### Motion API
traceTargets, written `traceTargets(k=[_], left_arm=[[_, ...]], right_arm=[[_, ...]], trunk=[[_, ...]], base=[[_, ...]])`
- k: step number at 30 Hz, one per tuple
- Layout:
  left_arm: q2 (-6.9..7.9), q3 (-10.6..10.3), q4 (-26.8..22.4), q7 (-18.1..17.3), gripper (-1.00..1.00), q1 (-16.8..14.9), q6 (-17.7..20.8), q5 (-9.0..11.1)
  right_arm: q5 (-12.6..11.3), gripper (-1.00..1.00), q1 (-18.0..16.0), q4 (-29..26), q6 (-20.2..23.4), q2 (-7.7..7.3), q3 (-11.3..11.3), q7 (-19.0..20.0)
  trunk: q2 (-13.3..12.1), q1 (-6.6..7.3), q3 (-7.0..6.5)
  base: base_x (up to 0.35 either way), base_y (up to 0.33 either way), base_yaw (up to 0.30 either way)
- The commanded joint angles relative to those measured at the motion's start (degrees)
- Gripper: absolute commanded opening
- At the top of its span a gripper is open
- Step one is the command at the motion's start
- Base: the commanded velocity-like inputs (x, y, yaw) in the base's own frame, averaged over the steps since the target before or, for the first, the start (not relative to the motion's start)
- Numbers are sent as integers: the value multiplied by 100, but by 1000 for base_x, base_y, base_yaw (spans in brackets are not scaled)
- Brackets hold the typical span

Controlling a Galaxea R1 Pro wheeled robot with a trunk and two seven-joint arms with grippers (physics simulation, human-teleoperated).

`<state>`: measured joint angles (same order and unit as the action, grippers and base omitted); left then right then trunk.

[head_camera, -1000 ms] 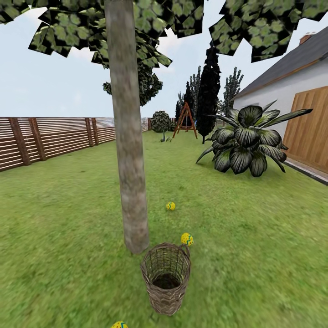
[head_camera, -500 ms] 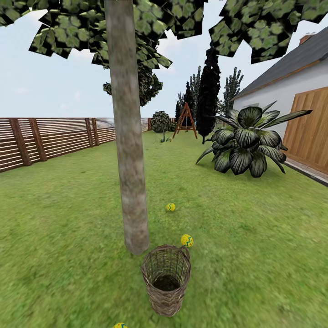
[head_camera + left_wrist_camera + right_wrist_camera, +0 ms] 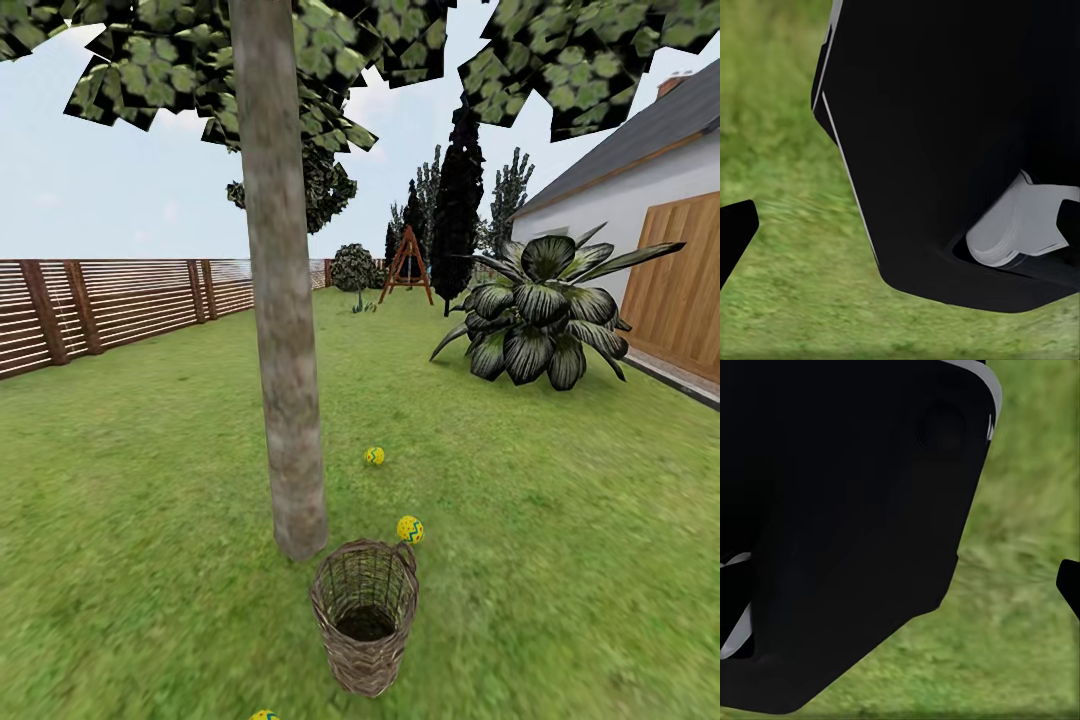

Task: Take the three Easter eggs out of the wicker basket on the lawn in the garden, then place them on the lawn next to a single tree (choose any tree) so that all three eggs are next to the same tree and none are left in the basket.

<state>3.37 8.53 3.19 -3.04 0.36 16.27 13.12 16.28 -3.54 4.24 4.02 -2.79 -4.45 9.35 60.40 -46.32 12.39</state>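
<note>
Nearest you, at the very bottom edge of the head view, one Easter egg (image 3: 264,715) peeks in on the lawn (image 3: 560,560). Just beyond it stands the wicker basket (image 3: 364,615), upright, its inside showing no egg. A second egg (image 3: 410,529) lies touching or just behind the basket's far right rim, and a third (image 3: 374,456) sits farther off, right of the tree (image 3: 285,330) whose trunk rises just left of the basket. Far right, you see a broad-leaved plant (image 3: 540,310).

Your wrist views add grass under dark robot bodywork (image 3: 960,135) that the head view lacks; whether either gripper's fingers are parted or clenched, you cannot tell.
</note>
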Motion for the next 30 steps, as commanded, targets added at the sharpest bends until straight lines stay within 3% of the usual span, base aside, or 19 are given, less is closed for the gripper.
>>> traceTargets(k=[1, 10, 30], left_arm=[[4, 43, -3, -6, 100, 0, 22, 14], [-12, 43, -12, -3, 100, 0, 25, 11], [-13, 43, -9, 3, 100, 0, 32, 9]], right_arm=[[51, 100, -6, 6, 11, -3, -47, 10], [51, 100, -6, 6, 11, -3, -47, 10], [52, 100, -6, 6, 11, -3, -47, 11]], trunk=[[4, -1, 6], [4, -1, 6], [4, -1, 6]], base=[[0, 0, 0], [-21, 0, 0], [-297, 0, 0]])
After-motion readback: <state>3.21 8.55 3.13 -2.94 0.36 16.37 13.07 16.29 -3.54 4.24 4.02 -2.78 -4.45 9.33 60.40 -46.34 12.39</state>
